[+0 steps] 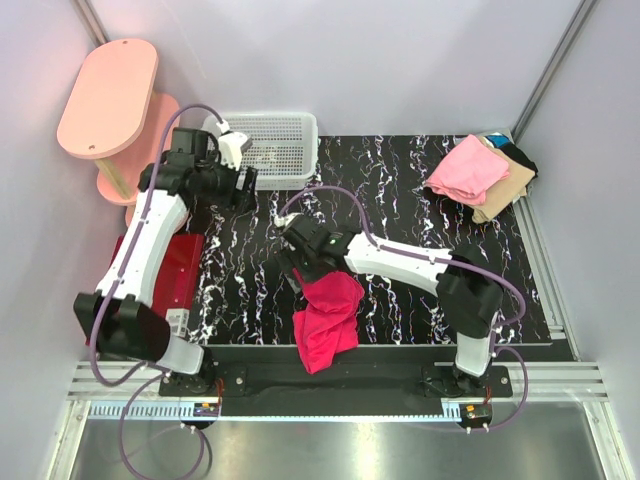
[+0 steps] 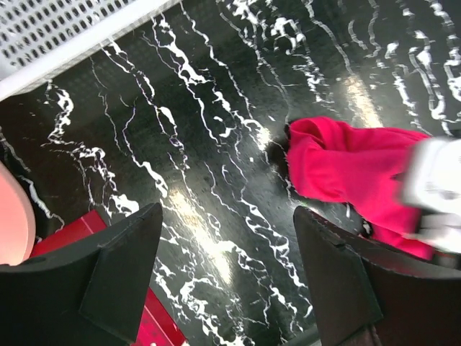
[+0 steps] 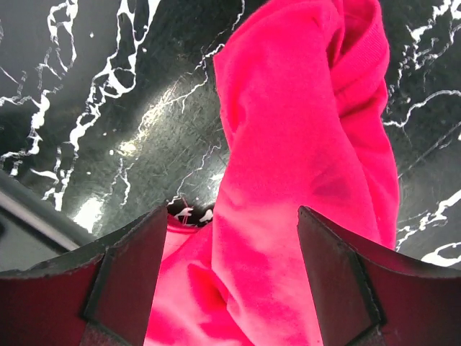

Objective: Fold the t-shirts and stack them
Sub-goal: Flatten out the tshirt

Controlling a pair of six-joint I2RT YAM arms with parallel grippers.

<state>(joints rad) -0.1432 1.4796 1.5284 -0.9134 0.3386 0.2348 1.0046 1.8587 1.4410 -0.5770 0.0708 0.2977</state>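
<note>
The right end effector (image 3: 229,231) has its fingers spread wide, with the magenta-red t-shirt (image 3: 302,144) bunched loosely below them. The shirt lies crumpled on the black marbled surface (image 1: 410,195), near its front edge. The left end effector (image 2: 227,238) hangs spread and empty just beside the white basket (image 1: 285,140). The folded pink t-shirt (image 1: 468,168) tops a stack in the far right corner.
</note>
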